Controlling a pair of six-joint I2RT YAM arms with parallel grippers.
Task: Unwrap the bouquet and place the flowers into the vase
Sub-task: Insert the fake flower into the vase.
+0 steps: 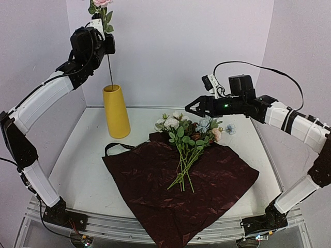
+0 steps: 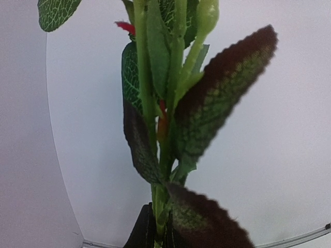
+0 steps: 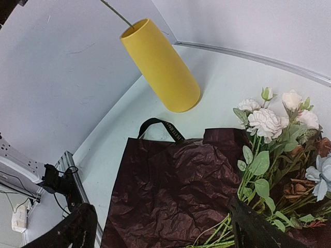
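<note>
Putting one rose (image 2: 165, 129) into the vase (image 1: 116, 111) by the table's (image 1: 83, 155) back left corner. Left gripper (image 2: 156, 230) clamped on its stem; right gripper (image 1: 190, 107) wide apart, empty. Next: lower straight, let go.

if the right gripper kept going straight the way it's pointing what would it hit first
Probably the dark red paper, just left of the flowers: it fills the gap between the right gripper's open fingers. The vase lies farther off; depth is unclear.

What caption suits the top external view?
Left gripper holds a pink rose, stem at the mouth of the yellow vase; right gripper open above the loose flowers.
</note>
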